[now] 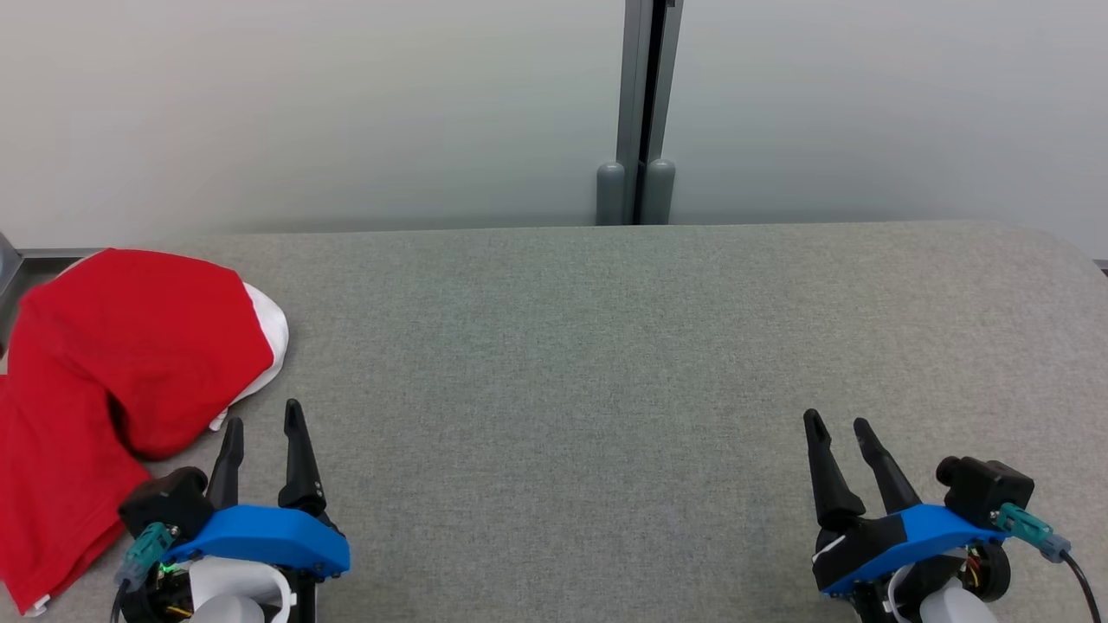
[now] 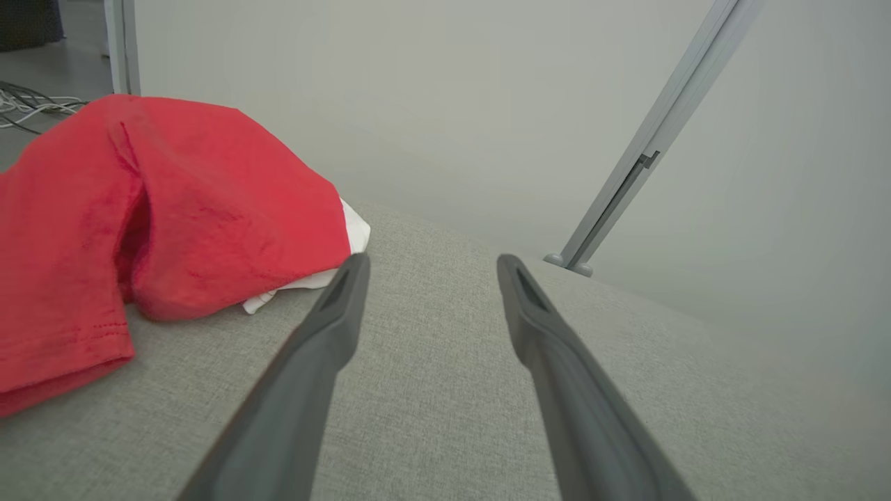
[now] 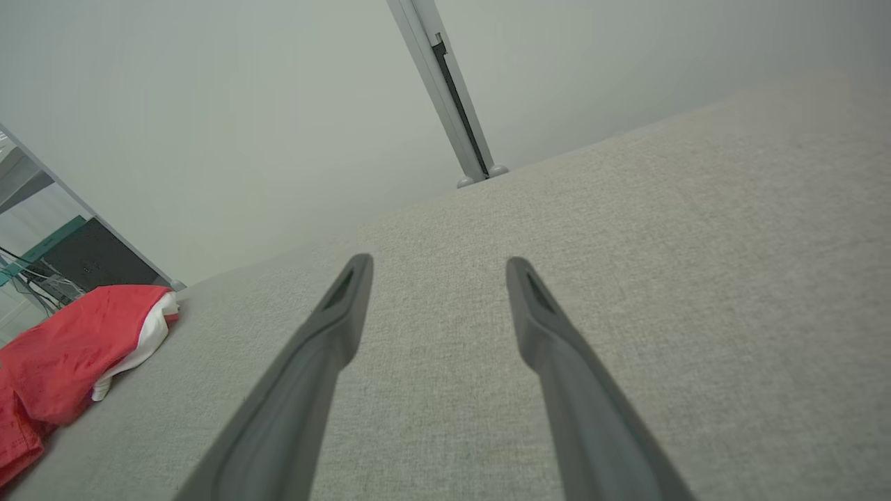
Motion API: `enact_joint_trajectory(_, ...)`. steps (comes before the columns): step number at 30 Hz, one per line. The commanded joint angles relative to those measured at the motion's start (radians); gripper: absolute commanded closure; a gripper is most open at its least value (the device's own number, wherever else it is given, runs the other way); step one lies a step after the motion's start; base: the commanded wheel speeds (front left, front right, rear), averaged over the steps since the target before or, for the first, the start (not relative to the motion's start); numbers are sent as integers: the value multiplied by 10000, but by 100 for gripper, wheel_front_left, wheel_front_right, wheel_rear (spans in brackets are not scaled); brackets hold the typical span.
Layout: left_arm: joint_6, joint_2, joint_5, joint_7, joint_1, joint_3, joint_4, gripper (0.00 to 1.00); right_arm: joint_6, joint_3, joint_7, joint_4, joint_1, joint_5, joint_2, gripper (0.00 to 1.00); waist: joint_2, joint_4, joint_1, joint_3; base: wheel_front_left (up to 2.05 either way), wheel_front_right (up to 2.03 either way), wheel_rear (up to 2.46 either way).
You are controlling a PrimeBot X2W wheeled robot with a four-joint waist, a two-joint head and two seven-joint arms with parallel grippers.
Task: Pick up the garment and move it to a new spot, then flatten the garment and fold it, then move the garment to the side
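Head view: red-and-white garment (image 1: 112, 381) crumpled at table's (image 1: 606, 389) left edge; left gripper (image 1: 264, 420) and right gripper (image 1: 840, 424) both spread, empty.

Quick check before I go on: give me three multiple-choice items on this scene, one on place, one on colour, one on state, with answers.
1. On the table, the garment lies: A) left B) centre C) right
2. The garment is mostly: A) blue B) red C) black
3. The left gripper and right gripper are: A) both open B) both shut C) holding the garment
Answers: 1 A, bunched by the left edge; 2 B, red cloth, white trim; 3 A, jaws apart, nothing between.
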Motion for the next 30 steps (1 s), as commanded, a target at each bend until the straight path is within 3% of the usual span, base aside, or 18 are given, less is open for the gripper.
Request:
enact_joint_trajectory(1, 33, 40, 178, -52, -178, 29, -16, 0, 20, -23, -50, -28, -127, -169, -85, 0, -1, 0, 0, -1, 0, 0, 0)
enact_joint_trajectory(15, 133, 42, 1671, -372, -289, 12, 565, 0, 23, -48, -385, 338, -186, -1657, -99, 0, -1, -11, 0, -3, 0, 0, 0)
enact_joint_trajectory(30, 40, 38, 2526, -647, -572, -21, 1573, 0, 27, 126, -649, 797, -309, -2734, -106, 0, -1, 88, 0, -83, 0, 0, 0)
